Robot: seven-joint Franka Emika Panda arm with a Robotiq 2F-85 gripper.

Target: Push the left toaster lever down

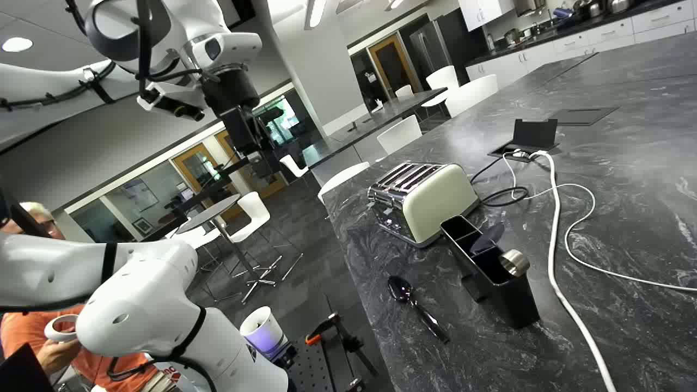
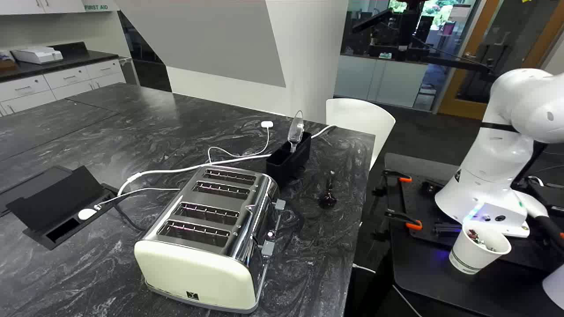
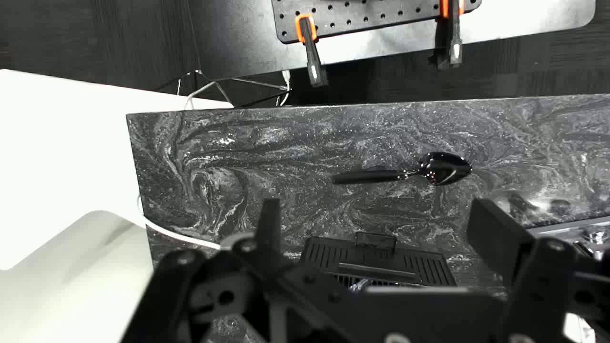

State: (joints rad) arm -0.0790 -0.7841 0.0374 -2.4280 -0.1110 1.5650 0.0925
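The toaster stands on the dark marbled counter; its cream end panel shows in both exterior views [image 1: 441, 198] [image 2: 194, 273]. Its chrome top has several long slots. Two grey levers stick out of its chrome side in an exterior view: a nearer lever [image 2: 267, 248] and a farther lever [image 2: 280, 204]; both seem high on that side. In the wrist view only a chrome edge of the toaster [image 3: 591, 233] shows at the right, and no lever is visible there. My gripper [image 3: 376, 207] is open and empty. In an exterior view it hangs well above the counter [image 1: 261, 147], apart from the toaster.
A black caddy [image 2: 288, 160] with utensils stands beside the toaster. A black spoon [image 3: 443, 169] lies near the counter edge. White cables [image 1: 555, 218] run from a raised black outlet box [image 1: 536, 133]. Clamps [image 3: 312, 52] sit on the robot's black table.
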